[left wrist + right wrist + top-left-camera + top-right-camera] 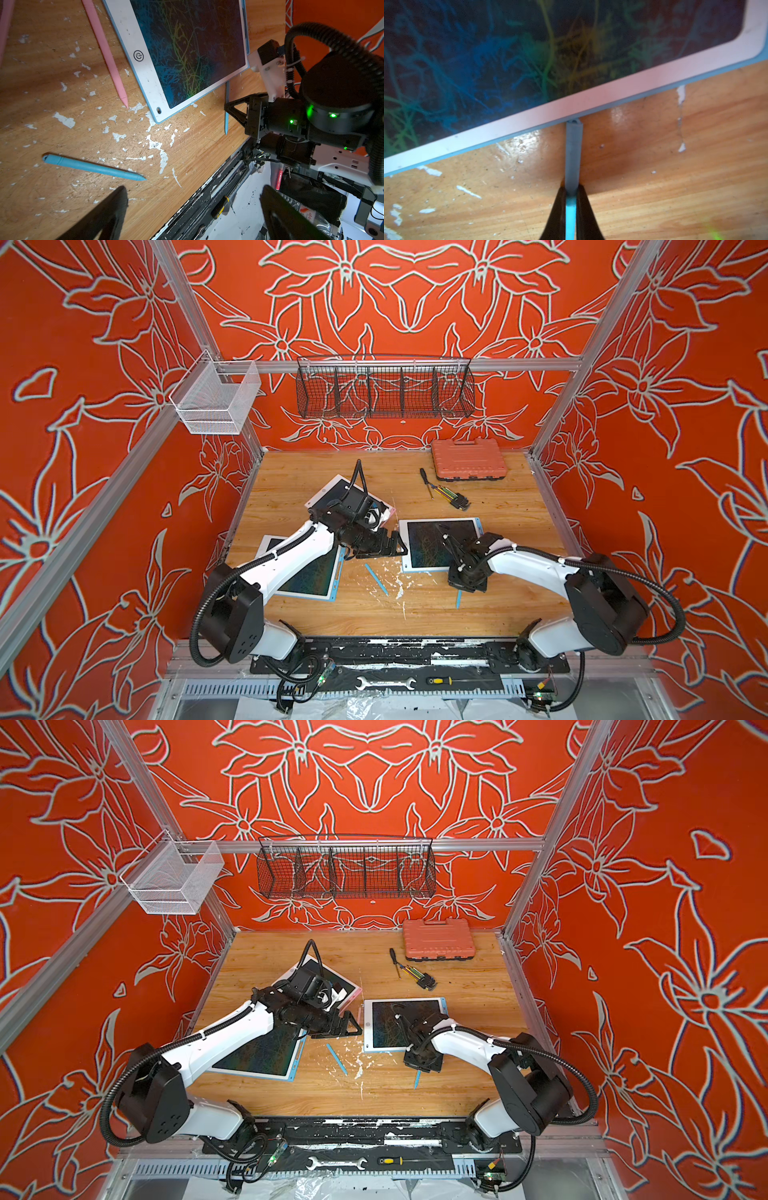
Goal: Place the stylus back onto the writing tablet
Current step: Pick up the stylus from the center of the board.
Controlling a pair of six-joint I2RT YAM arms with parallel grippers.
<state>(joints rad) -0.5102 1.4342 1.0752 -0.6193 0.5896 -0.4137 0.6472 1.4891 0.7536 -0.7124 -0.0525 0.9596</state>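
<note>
Scuffed wooden tabletop (pixel 498 605) carries three writing tablets, blue styluses (pixel 376 578), a pink stylus (pixel 108 54), orange toolcase (pixel 467 459), hex keys (pixel 453 497).

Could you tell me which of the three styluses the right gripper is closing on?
The blue stylus whose end meets the tablet's near edge; the other blue stylus and pink stylus lie free.

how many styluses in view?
3. Blue stylus loose on the table between the tablets; a second blue stylus between the right gripper fingers, butted against the right tablet; a pink stylus beside that tablet. More may be hidden under the arms.
</note>
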